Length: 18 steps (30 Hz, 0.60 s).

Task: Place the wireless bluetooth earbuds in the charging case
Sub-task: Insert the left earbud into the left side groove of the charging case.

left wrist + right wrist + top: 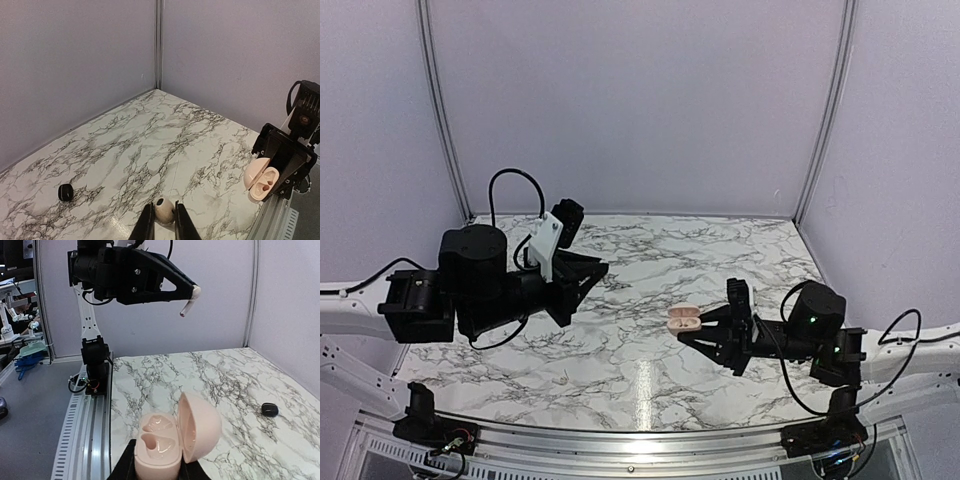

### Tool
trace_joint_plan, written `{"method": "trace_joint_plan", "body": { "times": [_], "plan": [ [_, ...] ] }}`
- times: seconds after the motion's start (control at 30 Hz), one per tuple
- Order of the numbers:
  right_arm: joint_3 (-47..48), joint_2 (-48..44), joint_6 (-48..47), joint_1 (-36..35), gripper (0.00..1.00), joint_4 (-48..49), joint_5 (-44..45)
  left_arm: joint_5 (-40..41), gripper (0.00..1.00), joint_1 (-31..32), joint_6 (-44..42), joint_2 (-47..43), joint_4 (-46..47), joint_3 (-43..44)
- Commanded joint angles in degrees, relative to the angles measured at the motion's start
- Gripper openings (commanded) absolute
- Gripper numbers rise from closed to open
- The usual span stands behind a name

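Observation:
My right gripper (698, 330) is shut on the charging case (685, 320), a pinkish-cream pebble held above the table with its lid open. In the right wrist view the case (160, 445) shows two empty wells. It also shows in the left wrist view (262, 181). My left gripper (164, 206) is raised above the table and shut on a small cream earbud (164, 212) with a dark oval spot; its short pale stem hangs below the fingers in the right wrist view (188, 304). No black stemmed buds show.
A small black rounded piece (65, 192) lies on the marble table near the far wall; it also shows in the right wrist view (270, 409). Grey walls close in the back and sides. A metal rail (82, 430) runs along the near edge.

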<state>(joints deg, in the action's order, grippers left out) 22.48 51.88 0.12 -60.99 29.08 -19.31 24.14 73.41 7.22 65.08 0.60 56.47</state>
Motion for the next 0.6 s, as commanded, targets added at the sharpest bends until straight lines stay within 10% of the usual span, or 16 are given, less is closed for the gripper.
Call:
{"method": "trace_joint_plan", "body": {
  "times": [0.0,0.57],
  "plan": [
    [-0.8,5.3,-7.1,-0.5,0.0,13.9,3.4,1.0,0.13,1.7,-6.7,-0.1,7.6,-2.2],
    [0.6,16.8,-11.0,-0.6,0.0,27.3,4.6,-1.4,0.13,6.8,-13.2,4.3,13.6,-3.0]
  ]
}}
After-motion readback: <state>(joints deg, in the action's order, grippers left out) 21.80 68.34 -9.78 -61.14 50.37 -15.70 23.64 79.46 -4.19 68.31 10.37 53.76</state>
